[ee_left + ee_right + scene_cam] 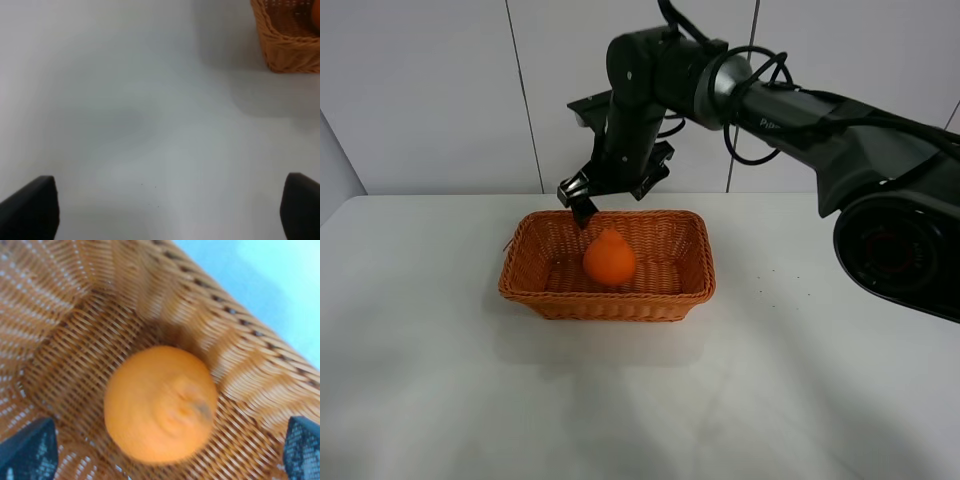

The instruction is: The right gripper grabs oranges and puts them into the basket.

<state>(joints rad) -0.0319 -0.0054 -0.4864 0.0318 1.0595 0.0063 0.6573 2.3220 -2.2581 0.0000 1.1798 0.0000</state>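
White bench (420, 380) under the left gripper (170, 210), jaws spread wide, nothing in them. Mid-bench by the far edge sits the wicker basket (620, 302), and the orange (609, 257) lies inside it, knobby top up. The right gripper (165, 452) hangs just above, fingers splayed, empty.

one orange (609, 258), one basket (540, 296)

Right arm (840, 130) reaches in from the right side, elbow high, wrist bent steeply down. Right gripper (615, 188) points downward, fingers splayed wide apart. Left gripper (165, 207): only two dark fingertips show, set far apart, angled down.
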